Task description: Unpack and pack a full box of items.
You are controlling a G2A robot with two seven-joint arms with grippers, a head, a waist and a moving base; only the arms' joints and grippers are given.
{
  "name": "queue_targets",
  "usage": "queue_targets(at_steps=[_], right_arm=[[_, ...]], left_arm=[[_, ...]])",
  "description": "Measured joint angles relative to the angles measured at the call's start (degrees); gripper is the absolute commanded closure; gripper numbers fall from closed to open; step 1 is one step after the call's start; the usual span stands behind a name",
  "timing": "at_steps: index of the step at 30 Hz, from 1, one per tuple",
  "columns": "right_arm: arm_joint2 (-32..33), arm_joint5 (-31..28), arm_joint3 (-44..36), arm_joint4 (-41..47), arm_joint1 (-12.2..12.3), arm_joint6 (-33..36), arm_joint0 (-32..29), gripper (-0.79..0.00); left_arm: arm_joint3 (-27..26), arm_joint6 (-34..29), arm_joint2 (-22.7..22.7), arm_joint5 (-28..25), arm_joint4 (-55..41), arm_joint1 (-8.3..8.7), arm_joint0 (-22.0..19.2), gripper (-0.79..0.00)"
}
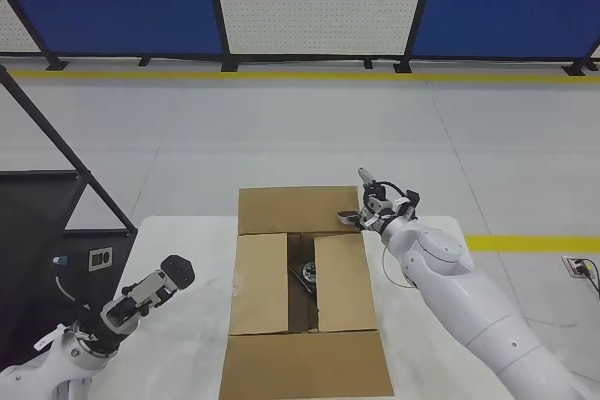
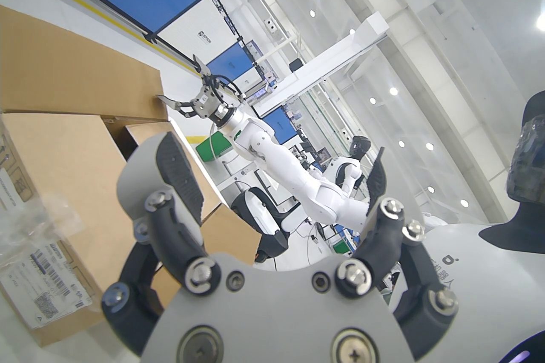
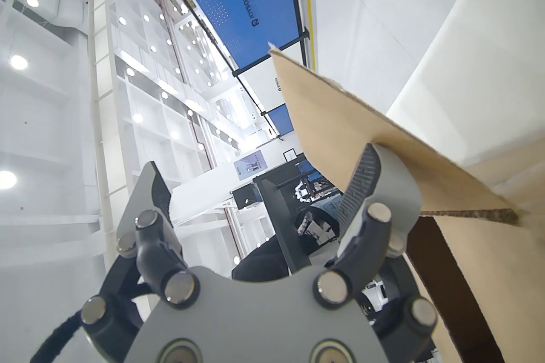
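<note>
Cardboard box (image 1: 285, 290): brown and rectangular, standing in the middle of the white table (image 1: 180, 240).
Side flaps: the two long flaps are folded inward over the top, with a narrow gap between them.
Far flap (image 1: 295, 210): folded outward, away from the robot, lying nearly flat.
Near flap (image 1: 305, 365): folded outward toward the robot.
Contents: dark items (image 1: 305, 272) show through the gap; what they are cannot be told.
Box side (image 2: 64, 152): carries a white printed label (image 2: 47, 288) and a clear plastic pouch (image 2: 30, 224).
Right gripper (image 1: 354, 196): at the right-hand corner of the far flap, fingers spread wide with nothing between them. One finger (image 3: 374, 177) lies against the edge of that flap (image 3: 340, 118); whether it presses cannot be told.
Left gripper (image 1: 175, 272): raised above the table, well to the left of the box, fingers wide apart and holding nothing.
Surroundings: black metal frame (image 1: 30, 220) beside the table; blue and white partition panels (image 1: 310, 25) behind; yellow floor line (image 1: 540, 243).
</note>
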Motion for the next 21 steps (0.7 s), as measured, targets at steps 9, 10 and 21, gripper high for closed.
queue_targets(at_steps=[9, 10, 21], right_arm=[[0.1, -1.1, 1.8, -2.7, -2.4, -5.2, -0.4, -0.785], [0.2, -0.9, 2.2, -2.9, -2.6, -5.0, -0.3, -0.785], [2.3, -3.0, 3.6, -5.6, -4.5, -3.0, 0.4, -0.785]], left_arm=[[0.0, 0.0, 0.0, 0.0, 0.0, 0.00, 0.0, -0.785], [0.0, 0.0, 0.0, 0.0, 0.0, 0.00, 0.0, -0.785], [0.0, 0.0, 0.0, 0.0, 0.0, 0.00, 0.0, -0.785]])
